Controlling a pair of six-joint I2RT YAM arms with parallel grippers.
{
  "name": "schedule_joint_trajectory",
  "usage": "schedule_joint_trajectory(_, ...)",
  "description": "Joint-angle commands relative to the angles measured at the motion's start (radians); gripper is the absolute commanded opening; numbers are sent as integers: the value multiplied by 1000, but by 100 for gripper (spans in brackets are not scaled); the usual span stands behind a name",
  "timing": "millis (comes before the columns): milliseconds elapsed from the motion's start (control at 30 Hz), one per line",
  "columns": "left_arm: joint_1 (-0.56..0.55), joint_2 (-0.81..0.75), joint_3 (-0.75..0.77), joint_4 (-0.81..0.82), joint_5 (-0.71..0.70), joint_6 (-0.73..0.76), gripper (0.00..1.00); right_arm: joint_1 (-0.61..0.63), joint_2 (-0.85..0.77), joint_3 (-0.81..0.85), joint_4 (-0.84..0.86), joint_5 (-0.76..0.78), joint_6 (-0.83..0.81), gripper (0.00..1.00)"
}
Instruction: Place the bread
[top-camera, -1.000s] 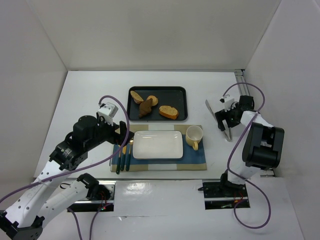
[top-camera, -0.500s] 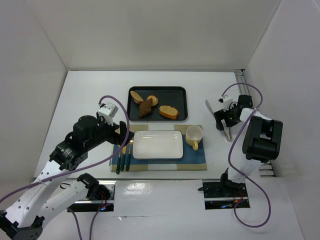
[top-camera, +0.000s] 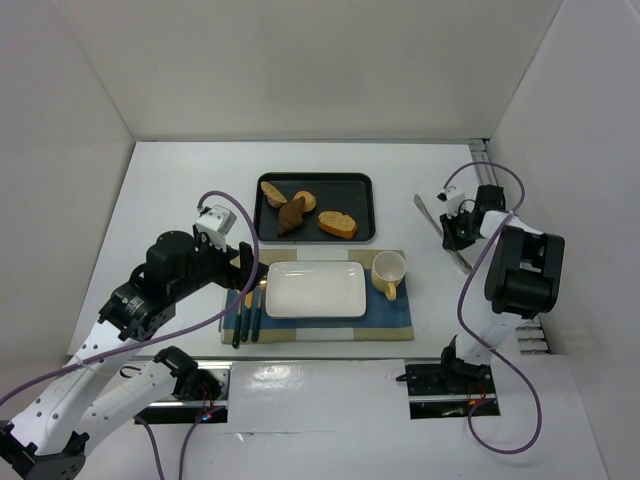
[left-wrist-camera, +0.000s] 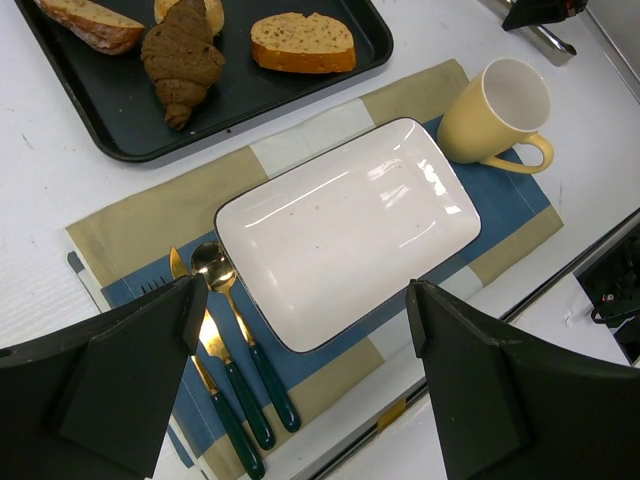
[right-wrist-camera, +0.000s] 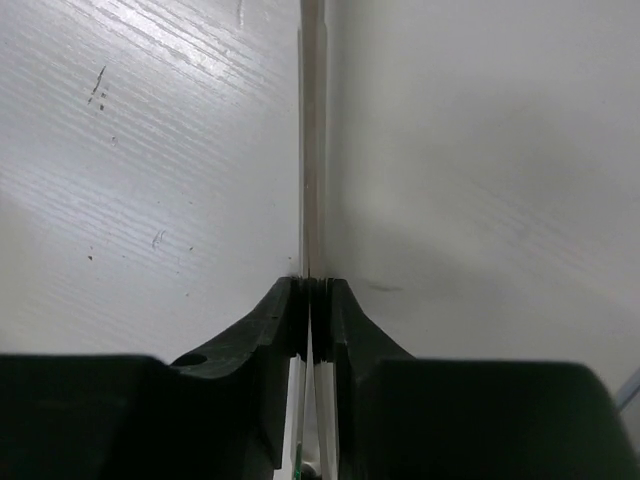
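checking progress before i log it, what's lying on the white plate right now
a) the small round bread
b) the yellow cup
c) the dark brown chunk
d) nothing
d: in the left wrist view the white plate is bare, and in the top view the bread lies on the black tray among the other pieces.

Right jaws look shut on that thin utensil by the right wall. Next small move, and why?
Probably open the right gripper again and let go of the thin pale utensil: the jaws are shut on the utensil, while the small round golden-brown bread lies untouched on the black rectangular tray and the white rectangular plate is bare.
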Motion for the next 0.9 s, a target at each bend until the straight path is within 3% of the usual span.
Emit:
schedule_joint_trajectory(0,6,-9,-2,35,6,25,100,-15,27,30,-44,3,-21,3)
schedule_joint_trajectory(200,6,9,-2,35,6,25,100,-15,-141,73,-81,-133,21,0)
schedule_joint_trajectory(467,6,19,-2,35,-23,25,100,0,-315,266,-222,-415,107,3)
schedule_joint_trajectory(500,6,19,-2,35,-32,25,100,13,-327,289,-238,-450,120,6)
schedule_joint_trajectory(533,6,19,-2,35,-32,25,100,43,-327,307,-264,-467,133,18)
schedule_joint_trajectory(633,6,30,-2,26,-43,25,100,144,-327,375,-290,-481,158,37)
schedule_joint_trajectory(867,6,48,-11,26,-72,25,100,359,-246,484,-258,-399,215,51)
